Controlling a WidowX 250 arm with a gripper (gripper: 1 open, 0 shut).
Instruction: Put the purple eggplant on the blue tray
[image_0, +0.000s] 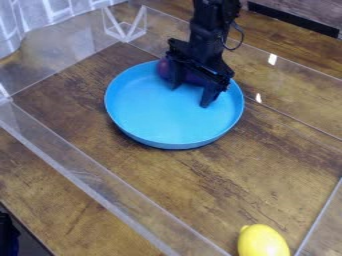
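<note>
The blue tray (174, 115) is a large round dish lying on the wooden table. My black gripper (191, 85) points down over the tray's far rim with its fingers (209, 95) spread open. Only a small patch of the purple eggplant (166, 68) shows, at the gripper's left side by the tray's far edge. The gripper hides the rest of it, and I cannot tell whether the fingers touch it.
A yellow lemon-shaped object (263, 241) lies near the front right edge. Clear acrylic walls (80, 170) fence the wooden table on the left and front. A clear plastic stand (128, 22) sits at the back left.
</note>
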